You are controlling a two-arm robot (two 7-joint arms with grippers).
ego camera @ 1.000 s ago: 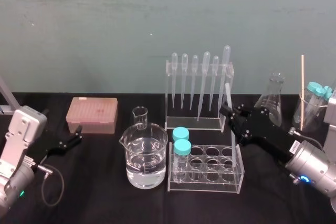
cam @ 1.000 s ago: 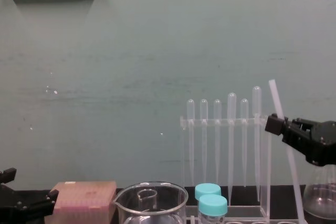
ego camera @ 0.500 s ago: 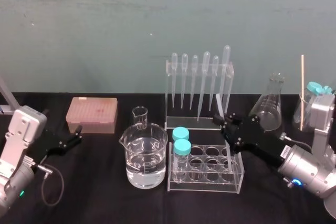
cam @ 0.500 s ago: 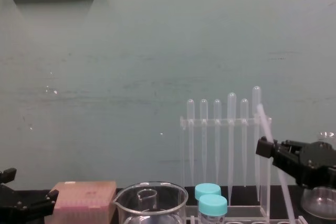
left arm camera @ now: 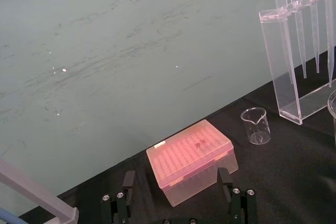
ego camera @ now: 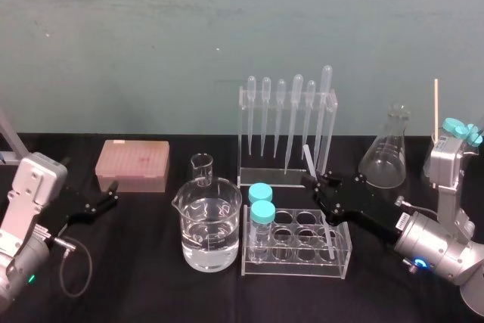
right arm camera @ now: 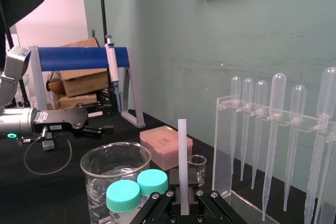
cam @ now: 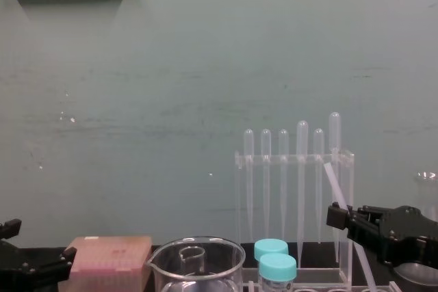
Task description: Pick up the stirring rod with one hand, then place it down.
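1. Where the right gripper (ego camera: 318,182) reaches in low over the matte black tablecloth (ego camera: 151,277), its blocky black fingers (right arm camera: 163,203) are clamped on the stirring rod (ego camera: 308,158), partway along its length.
2. That rod is a thin, straight, milky-translucent stick of even thickness with a flat-cut top. It stands tilted, with its upper end leaning toward the pipette stand (ego camera: 276,179) and its lower part crossing the right end of the clear tube rack (ego camera: 299,268). I cannot tell whether its bottom end sits in a well or touches anything.
3. From the chest view the rod (cam: 331,181) slants up out of the right gripper (cam: 340,215), in front of the stand's right side.
4. From the right wrist view the rod (right arm camera: 182,156) rises between the two fingers, smooth and frosted.
5. Parked at the left, the left gripper (ego camera: 104,200) sits near a pink, grid-topped tip box (ego camera: 131,164), with its fingers (left arm camera: 127,184) set well apart.
6. Bulb-topped clear plastic pipettes (ego camera: 296,111) hang in the glossy acrylic stand.
7. A spouted glass beaker (ego camera: 208,225) holds clear liquid, and a small beaker (ego camera: 201,169) stands just behind it.
8. Two teal-capped vials (ego camera: 262,212) stand in the rack's left end, and a conical glass flask (ego camera: 386,156) sits off to the right.
9. Any print on the glassware is too small to read.
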